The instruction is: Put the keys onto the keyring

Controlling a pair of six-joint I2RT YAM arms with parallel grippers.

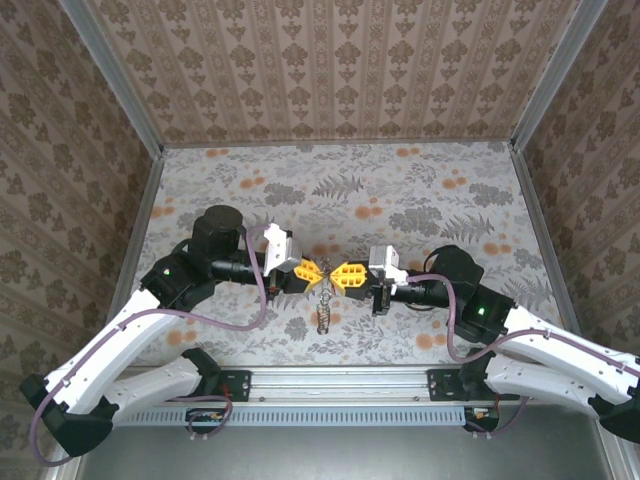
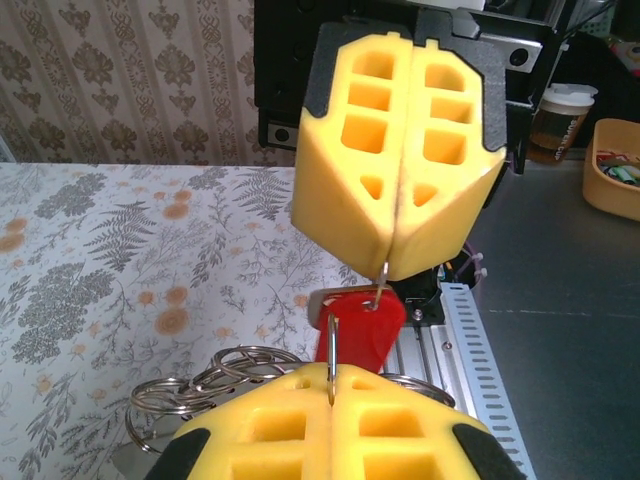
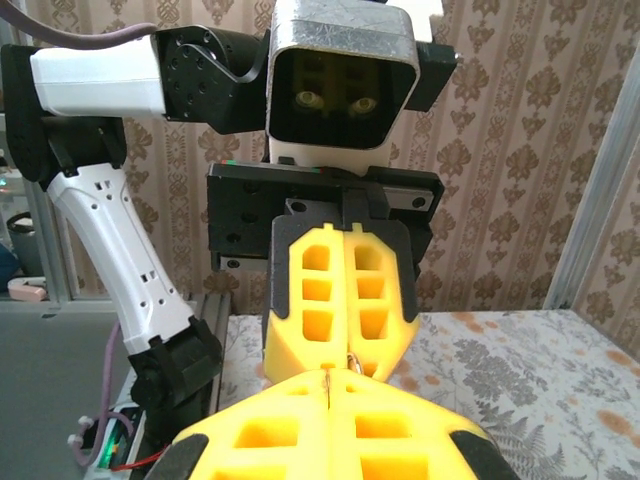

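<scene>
Floral table (image 1: 450, 220), patterned wallpaper (image 1: 330, 70) on three sides. Both arms reach in from the near edge and meet tip to tip mid-table. Left gripper (image 1: 311, 270) comes in from the left, right gripper (image 1: 341, 272) from the right. The yellow tips are almost touching in the top view.

Left wrist cam: my left fingers (image 2: 270, 430) are pressed together, with a thin metal sliver (image 2: 331, 362) pinched edge-on in the seam. Can't tell if it's a ring or a key blade. Bunch of rings (image 2: 215, 385) sits just beyond those tips, mostly on the far side.

Right fingers (image 2: 350, 150) are also pressed together. A thin wire (image 2: 383, 288) comes out of their seam and hooks down to the red-headed key (image 2: 365, 330). The red head sits just under the right tips, right behind the sliver. Whether the wire actually passes through the key's hole is too small to tell.

Top view: small metal cluster (image 1: 325, 312) just near of the meeting point. Hanging, not lying on the table.
</scene>
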